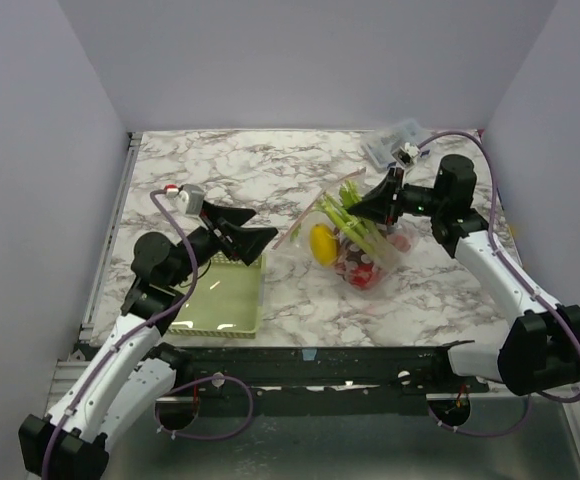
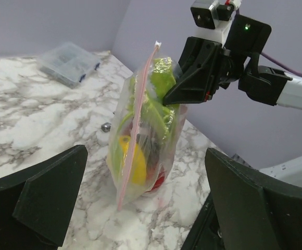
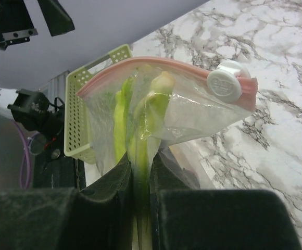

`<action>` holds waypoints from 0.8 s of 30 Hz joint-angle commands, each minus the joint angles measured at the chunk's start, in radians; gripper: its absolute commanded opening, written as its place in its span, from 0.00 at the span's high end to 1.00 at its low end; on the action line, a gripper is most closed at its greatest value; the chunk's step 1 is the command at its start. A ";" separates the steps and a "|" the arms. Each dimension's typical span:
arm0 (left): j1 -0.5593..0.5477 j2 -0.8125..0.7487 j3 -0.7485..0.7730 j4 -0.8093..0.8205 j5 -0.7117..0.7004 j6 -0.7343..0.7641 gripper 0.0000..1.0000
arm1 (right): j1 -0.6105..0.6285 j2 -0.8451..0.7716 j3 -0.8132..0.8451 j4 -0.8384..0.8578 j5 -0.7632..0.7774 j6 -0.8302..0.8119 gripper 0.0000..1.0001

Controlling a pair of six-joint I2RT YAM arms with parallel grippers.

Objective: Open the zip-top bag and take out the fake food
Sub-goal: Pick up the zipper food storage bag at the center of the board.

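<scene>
right hand [image 2: 171, 99] pinches the upper wall of the zip-top bag [image 2: 140, 151], holding it upright above the counter [image 1: 270, 170] so its pink zip strip [image 2: 139, 120] faces the left hand [image 1: 253, 233], which hangs wide open, well apart. fake food [image 1: 322, 243] sits inside; zip looks closed.

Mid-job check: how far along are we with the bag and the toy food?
Done: the right pincer grips the clear crinkly zip-top plastic bag, holding it upright. In hand: the open left pincer faces it, not touching. Left: the pinkish-red zip strip looks shut, white round slider at one end, and the plastic toy food is all inside.
</scene>
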 commanded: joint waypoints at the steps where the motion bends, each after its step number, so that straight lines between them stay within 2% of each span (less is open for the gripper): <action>1: -0.095 0.110 0.118 -0.118 0.007 0.029 0.01 | -0.005 -0.053 0.014 -0.106 -0.101 -0.121 0.99; 4: -0.151 0.189 0.219 -0.193 -0.050 0.078 0.01 | -0.004 -0.073 0.008 -0.159 -0.126 -0.165 1.00; 10: -0.205 0.380 0.441 -0.372 -0.048 0.102 0.01 | -0.006 -0.113 -0.012 -0.260 -0.143 -0.266 1.00; 14: -0.263 0.465 0.547 -0.467 -0.066 0.130 0.01 | -0.014 -0.127 -0.016 -0.275 -0.129 -0.285 1.00; 16: -0.301 0.500 0.593 -0.526 -0.121 0.157 0.02 | -0.016 -0.129 -0.018 -0.274 -0.128 -0.286 1.00; 20: -0.366 0.557 0.670 -0.608 -0.241 0.204 0.06 | -0.018 -0.132 -0.024 -0.271 -0.132 -0.288 1.00; 24: -0.404 0.618 0.737 -0.653 -0.308 0.234 0.16 | -0.021 -0.136 -0.030 -0.267 -0.133 -0.287 1.00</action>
